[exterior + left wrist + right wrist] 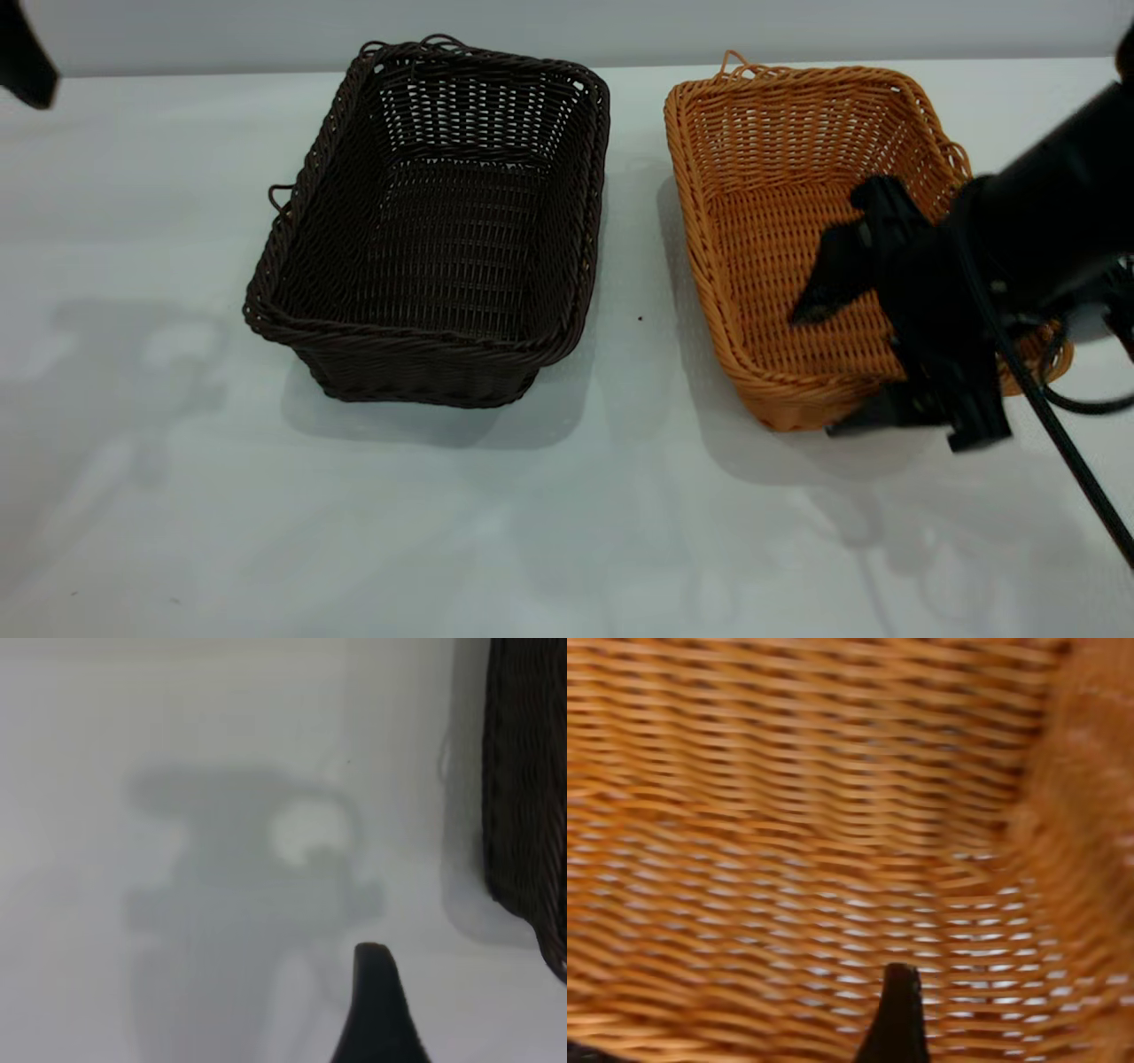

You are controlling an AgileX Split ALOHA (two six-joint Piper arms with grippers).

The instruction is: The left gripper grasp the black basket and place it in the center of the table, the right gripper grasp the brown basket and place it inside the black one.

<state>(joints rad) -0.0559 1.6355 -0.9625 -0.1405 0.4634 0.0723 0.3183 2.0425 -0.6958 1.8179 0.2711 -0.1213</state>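
Dark woven wicker basket (434, 230) sits mid-table, empty; right gripper (828, 368), fingers apart, straddles the orange-tan wicker basket's (780, 230) near-right rim; nesting remains.

Black basket (434, 230) seemingly brown-black, brown basket (780, 221) orange-tan (both woven).

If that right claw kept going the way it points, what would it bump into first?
Probably the brown basket: the right gripper straddles its near-right rim, one finger inside, and the wrist view shows only wicker ahead. Floor or wall first, I cannot tell.
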